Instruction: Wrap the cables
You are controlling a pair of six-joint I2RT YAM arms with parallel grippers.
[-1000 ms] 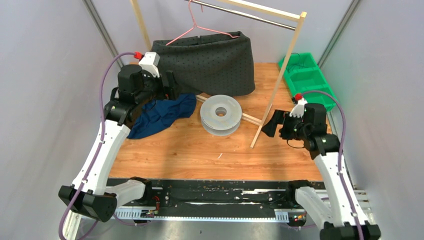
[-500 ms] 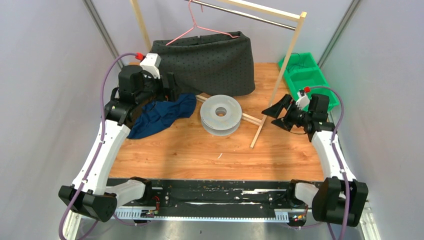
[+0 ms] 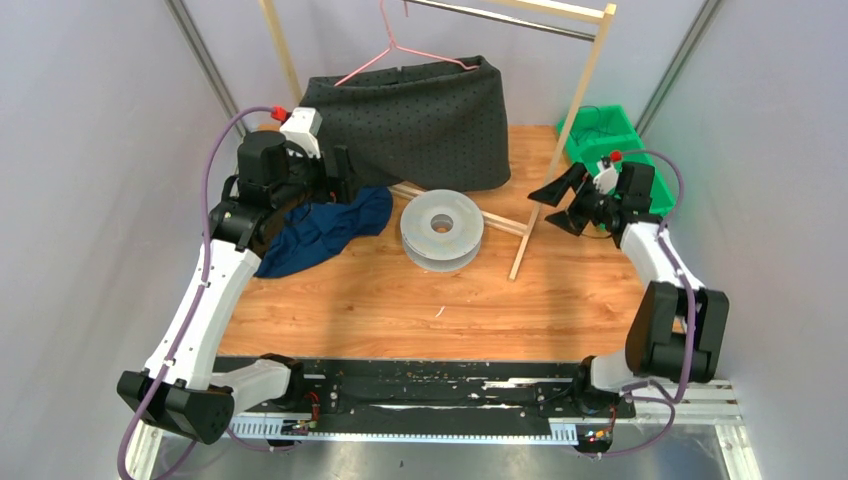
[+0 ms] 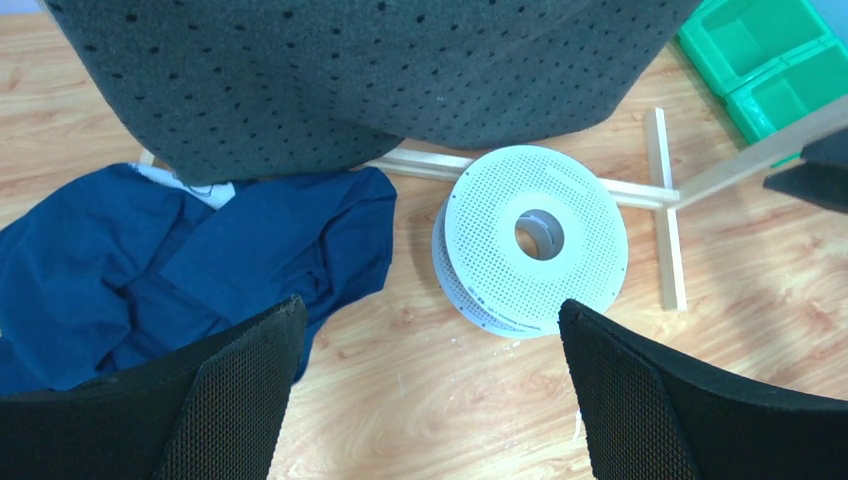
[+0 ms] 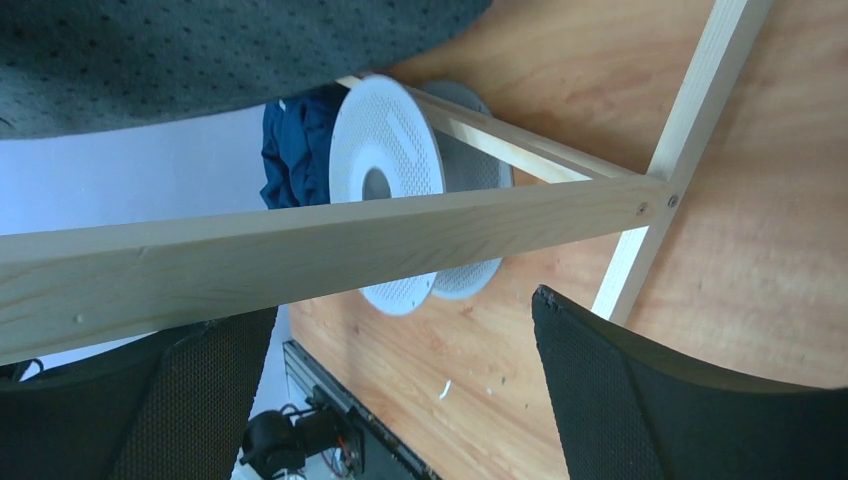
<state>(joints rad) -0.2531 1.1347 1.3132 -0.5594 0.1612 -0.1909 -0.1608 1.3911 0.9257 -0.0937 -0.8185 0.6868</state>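
The cables show only as a thin dark wire [image 3: 592, 117] lying in the far compartment of the green bin [image 3: 590, 152]. The grey-white perforated spool [image 3: 442, 232] lies flat mid-table with no wire on it. It also shows in the left wrist view [image 4: 530, 240] and the right wrist view [image 5: 385, 170]. My left gripper [image 3: 338, 172] is open and empty [image 4: 430, 310], held above the blue cloth left of the spool. My right gripper [image 3: 558, 205] is open and empty [image 5: 405, 305], right next to the wooden rack post [image 3: 565, 140], in front of the bin.
A wooden clothes rack stands across the table, and its base rails [image 3: 500, 222] run beside the spool. A dark grey dotted fabric [image 3: 420, 120] hangs from a pink hanger [image 3: 400, 50] at the back. A blue cloth [image 3: 325, 230] lies at the left.
My right arm has swung away from me, from beside the rack post's lower end to farther up the same post, by the green bin. The rack has shifted slightly away. The left arm has not moved.
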